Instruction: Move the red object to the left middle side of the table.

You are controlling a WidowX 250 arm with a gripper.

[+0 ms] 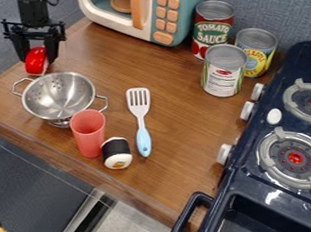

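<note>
Here's the wood-grained worktop [181, 156], with a perforated, round-bowled metal colander [52, 97] toward its left; just behind, at the upper-left edge, the black gripper [37, 58] has its fingers clamped on the glossy, rounded red object [36, 61]!

The wooden counter [176, 136] reads bright and fairly evenly lit from where I sit. I get small white highlights on the red object [36, 60] at the far left and silvery glints inside the metal colander [58, 97] just nearer. On the right, the glossy stove [247, 182] throws patchy white glare off its near part. Shadows around the colander look soft. The light probably comes from above, though I can't be sure.
</note>
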